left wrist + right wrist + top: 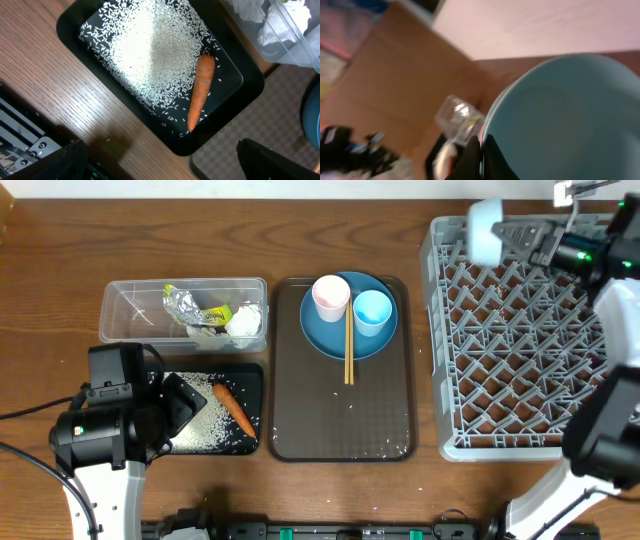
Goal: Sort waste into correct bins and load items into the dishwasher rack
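Over the far-left corner of the rack (520, 350), the right tool (481, 150) pinches the bowl (560, 115) by its rim; stand it on edge between pegs, then release. The left tool (165, 160) hangs spread over the black tray (75, 25).

A robot lab staged as a kitchen: wooden tabletop (60, 240), cabled robot arm (105, 425), dishwasher rack (510, 360), serving tray (340, 420).

1. Left to right on the table (60, 280): tub (125, 305) with the shallow tray (240, 370) in front of it, serving tray (340, 425), rack (520, 360).
2. In tub, right half: foil (183, 304), wrapper (215, 315), tissues (243, 323), bunched together.
3. In shallow tray: rice (205, 430); carrot (233, 410) at its right side.
4. Serving tray, far half: plate (325, 338). On it, left cup (331, 295) beside right cup (372, 310); chopsticks (348, 355) cross its front rim.
5. Bowl (484, 230) over rack's far left corner.
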Tool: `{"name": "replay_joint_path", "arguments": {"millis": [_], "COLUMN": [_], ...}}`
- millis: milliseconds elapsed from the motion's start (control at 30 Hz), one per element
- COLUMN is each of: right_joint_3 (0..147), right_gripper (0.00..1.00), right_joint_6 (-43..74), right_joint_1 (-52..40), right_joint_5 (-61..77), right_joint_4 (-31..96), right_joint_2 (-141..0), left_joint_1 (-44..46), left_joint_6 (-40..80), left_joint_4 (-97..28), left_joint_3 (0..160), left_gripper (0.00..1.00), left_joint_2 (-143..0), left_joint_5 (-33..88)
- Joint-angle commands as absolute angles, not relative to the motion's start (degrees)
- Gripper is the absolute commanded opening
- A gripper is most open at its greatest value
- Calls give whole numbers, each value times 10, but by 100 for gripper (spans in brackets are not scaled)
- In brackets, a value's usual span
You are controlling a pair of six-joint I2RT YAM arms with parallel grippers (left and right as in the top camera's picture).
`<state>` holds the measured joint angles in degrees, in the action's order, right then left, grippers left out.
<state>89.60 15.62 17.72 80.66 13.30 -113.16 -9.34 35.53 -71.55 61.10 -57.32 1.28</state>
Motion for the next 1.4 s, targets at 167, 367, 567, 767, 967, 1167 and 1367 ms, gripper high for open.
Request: {"name": "replay_joint_path", "arguments": {"millis": [167,367,567,767,967,1167,1367], "right_joint_3": [894,894,894,894,894,894,894], "right_gripper": [1,1,1,1,1,1,16], "right_joint_6": [100,94,111,112,111,103,43], "right_joint_1": [160,169,175,188,208,230,251], "right_joint_5": [893,861,792,750,721,720,681], "right_joint_4": [99,96,120,136,172,209,305], "right_joint_2": [-1225,-1237,-1237,-1237,-1237,-1237,-1235], "left_joint_1": [-97,-97,-97,-97,-97,-97,-97], "left_joint_6": [345,345,345,345,345,345,345], "left_joint_4": [-716,-716,-716,-716,-716,-716,-715], "left_joint_3": [609,609,609,609,609,609,609], "left_gripper": [98,98,98,98,98,98,98], "left_joint_2": [-573,-573,-573,-573,-573,-573,-573], "left_joint_5": [6,6,6,6,6,6,6]}}
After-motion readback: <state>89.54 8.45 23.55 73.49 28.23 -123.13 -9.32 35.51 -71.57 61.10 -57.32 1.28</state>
